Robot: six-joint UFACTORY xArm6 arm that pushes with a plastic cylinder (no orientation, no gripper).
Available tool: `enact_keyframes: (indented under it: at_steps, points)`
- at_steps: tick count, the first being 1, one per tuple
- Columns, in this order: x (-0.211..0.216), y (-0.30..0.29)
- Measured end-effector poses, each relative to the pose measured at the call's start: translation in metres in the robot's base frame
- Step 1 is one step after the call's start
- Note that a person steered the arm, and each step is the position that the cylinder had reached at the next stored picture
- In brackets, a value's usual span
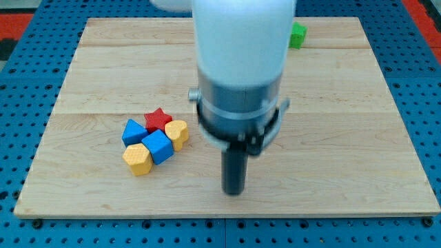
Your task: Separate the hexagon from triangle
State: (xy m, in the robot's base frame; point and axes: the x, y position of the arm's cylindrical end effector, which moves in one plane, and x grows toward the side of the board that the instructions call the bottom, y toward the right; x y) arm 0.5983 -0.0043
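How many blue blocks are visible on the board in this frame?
2. One blue block at the cluster's left edge, another blue block in its middle, between the two yellow ones. The arm may hide others.

A: What were the board (358, 138) and base (21, 69) made of?
B: The board was pale, smooth, matt wood; the base was blue perforated plastic.
A: And the blocks?
B: The red star (158, 118) and blue cube (158, 146) looked smooth and slightly glossy.

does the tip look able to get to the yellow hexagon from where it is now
Probably yes. My tip sits to the view's right of the cluster, with bare board between it and the yellow hexagon along the view's bottom. The blue block lies just above that path.
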Motion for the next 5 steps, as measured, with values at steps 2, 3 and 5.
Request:
enact_keyframes:
  at_steps: [2, 3, 5]
  points:
    - [-0.049, -0.115]
    - [-0.070, -0.137]
    - [-0.071, -0.171]
